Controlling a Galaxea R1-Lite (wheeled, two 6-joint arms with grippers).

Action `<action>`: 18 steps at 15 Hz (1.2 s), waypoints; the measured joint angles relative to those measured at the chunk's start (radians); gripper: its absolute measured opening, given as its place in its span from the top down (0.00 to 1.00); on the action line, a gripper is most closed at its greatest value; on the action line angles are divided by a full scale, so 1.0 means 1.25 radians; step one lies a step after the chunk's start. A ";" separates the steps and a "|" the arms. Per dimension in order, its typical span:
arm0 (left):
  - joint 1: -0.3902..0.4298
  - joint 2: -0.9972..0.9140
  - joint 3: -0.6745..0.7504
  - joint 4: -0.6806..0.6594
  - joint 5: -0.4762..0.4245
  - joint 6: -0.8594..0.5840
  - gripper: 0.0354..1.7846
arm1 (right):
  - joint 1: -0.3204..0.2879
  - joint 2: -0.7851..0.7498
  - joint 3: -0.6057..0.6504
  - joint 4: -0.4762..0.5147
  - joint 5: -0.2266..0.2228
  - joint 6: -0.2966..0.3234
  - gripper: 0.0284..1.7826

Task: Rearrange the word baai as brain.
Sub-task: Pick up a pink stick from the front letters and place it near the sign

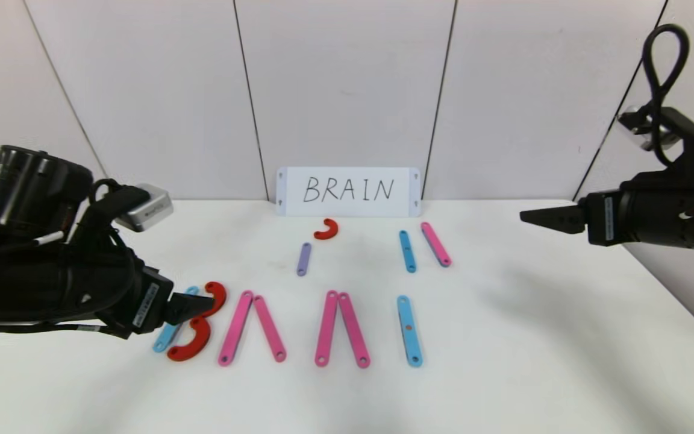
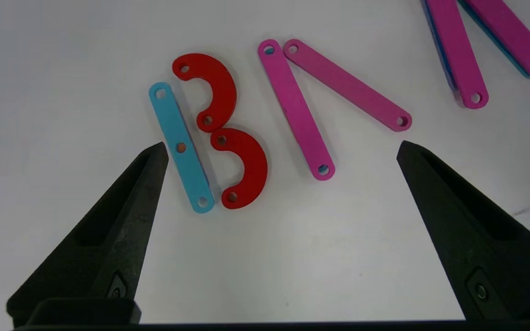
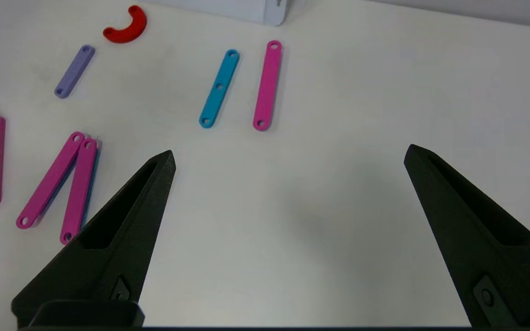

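Observation:
The word lies in a row near the table's front. Its B is a blue strip [image 2: 181, 147] with two red curves [image 2: 242, 168] beside it. Two pink inverted V shapes [image 1: 252, 327] [image 1: 341, 328] follow, then a single blue strip [image 1: 409, 331]. Behind the row lie a spare red curve [image 1: 326, 229], a purple strip [image 1: 303, 259], a blue strip [image 1: 407, 251] and a pink strip [image 1: 435, 244]. My left gripper [image 1: 193, 306] hovers open over the B, nothing between its fingers. My right gripper [image 1: 549, 218] hangs open and empty, high at the right.
A white card [image 1: 348, 191] with handwritten BRAIN leans against the back wall panels. The white table's right edge [image 1: 672, 289] runs under my right arm.

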 joint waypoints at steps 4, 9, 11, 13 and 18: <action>-0.033 0.101 -0.002 0.001 0.005 -0.003 0.02 | 0.003 0.061 -0.005 -0.003 0.020 -0.001 0.02; -0.059 0.204 -0.023 -0.004 0.006 -0.015 0.02 | 0.004 0.078 -0.005 -0.002 0.022 -0.002 0.02; -0.075 0.227 -0.027 -0.007 0.006 -0.027 0.02 | 0.003 0.081 -0.004 -0.002 0.022 -0.002 0.02; -0.087 0.247 -0.032 -0.008 0.007 -0.039 0.02 | 0.003 0.085 -0.005 -0.002 0.022 -0.001 0.02; -0.092 0.279 -0.034 -0.008 0.009 -0.051 0.02 | 0.001 0.086 -0.004 0.000 0.022 0.000 0.02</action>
